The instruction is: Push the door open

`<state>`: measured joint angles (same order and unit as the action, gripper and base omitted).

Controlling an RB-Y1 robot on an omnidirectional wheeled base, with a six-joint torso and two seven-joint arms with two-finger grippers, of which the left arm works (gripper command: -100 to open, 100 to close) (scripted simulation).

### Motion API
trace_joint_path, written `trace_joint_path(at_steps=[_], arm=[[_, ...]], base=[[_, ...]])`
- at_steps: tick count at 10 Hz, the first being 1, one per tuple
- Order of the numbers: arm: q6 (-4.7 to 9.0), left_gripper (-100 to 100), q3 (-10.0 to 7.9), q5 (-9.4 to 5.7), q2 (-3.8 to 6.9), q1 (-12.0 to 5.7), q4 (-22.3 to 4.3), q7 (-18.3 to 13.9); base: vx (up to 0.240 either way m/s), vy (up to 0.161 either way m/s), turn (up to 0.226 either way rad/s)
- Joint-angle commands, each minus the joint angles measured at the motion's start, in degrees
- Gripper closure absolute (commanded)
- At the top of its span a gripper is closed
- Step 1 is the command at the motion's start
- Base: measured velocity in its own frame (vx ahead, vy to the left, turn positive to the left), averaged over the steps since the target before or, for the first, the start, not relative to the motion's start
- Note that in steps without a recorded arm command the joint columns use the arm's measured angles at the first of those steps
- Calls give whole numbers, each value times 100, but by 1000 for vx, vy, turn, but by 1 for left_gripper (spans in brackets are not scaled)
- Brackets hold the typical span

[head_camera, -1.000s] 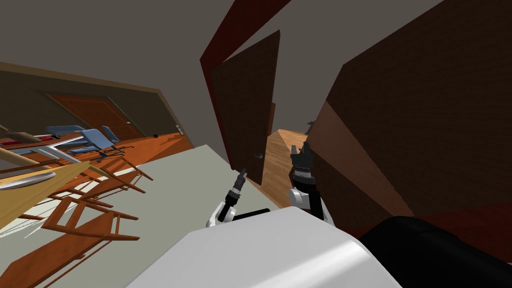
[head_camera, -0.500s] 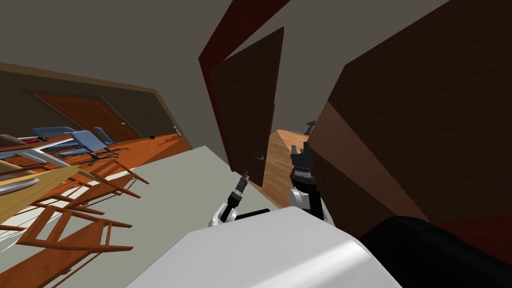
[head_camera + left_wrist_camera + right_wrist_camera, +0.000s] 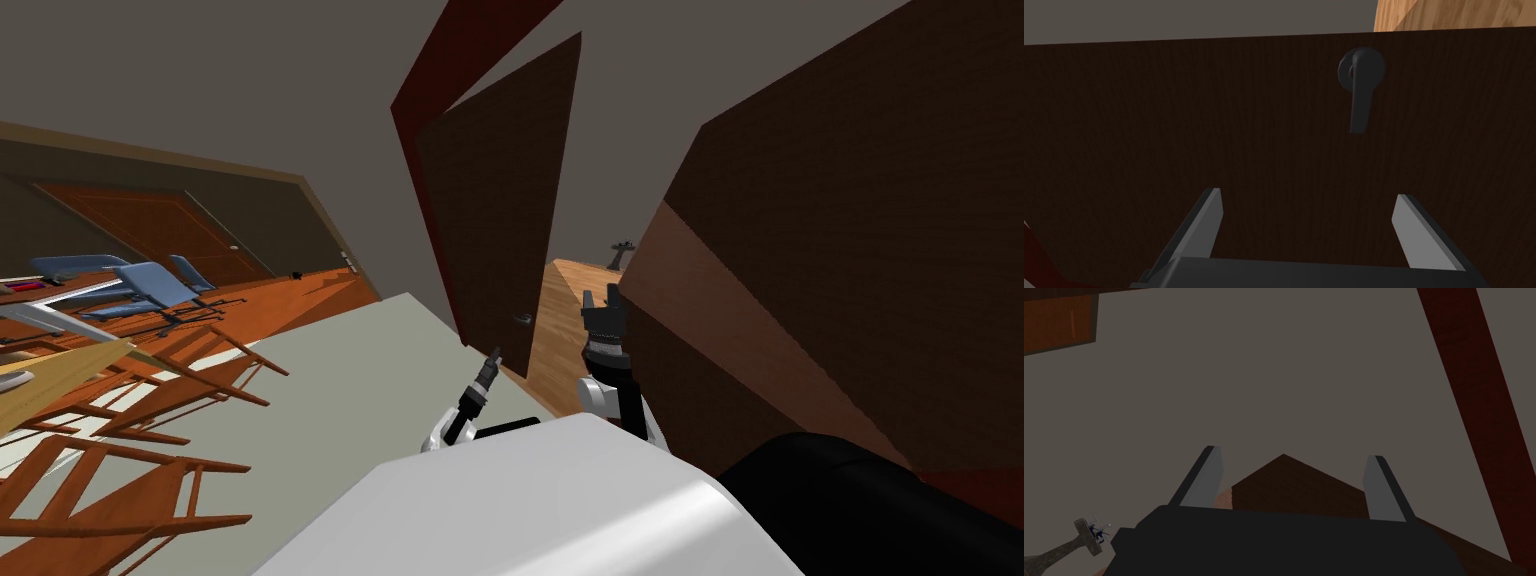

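Left end effector [image 3: 1308,196] faces the dark brown door [image 3: 500,200], which stands ajar.
The door hangs partly open in its dark red frame [image 3: 478,40], and a strip of light wooden floor [image 3: 555,330] shows past its free edge. The left end effector sits low before the door's face, near that edge, its fingers [image 3: 1210,215] spread wide and empty; contact with the panel cannot be told. The dark lever handle [image 3: 1360,90] lies beyond the fingertips. The right end effector [image 3: 601,297] is raised beside the free edge, also spread wide and empty.
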<state>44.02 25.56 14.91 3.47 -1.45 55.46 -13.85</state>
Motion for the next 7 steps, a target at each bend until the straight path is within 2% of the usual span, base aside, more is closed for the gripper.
trace_joint_path(at_steps=[1,4,7], arm=[[60,-100,7,2,-35,-69,-184,5],[106,-100,133,49,-95,-224,-630,-57],[150,-100,254,95,-165,-373,-1058,-117]], base=[[64,24,-10],[65,38,-30],[138,59,-32]])
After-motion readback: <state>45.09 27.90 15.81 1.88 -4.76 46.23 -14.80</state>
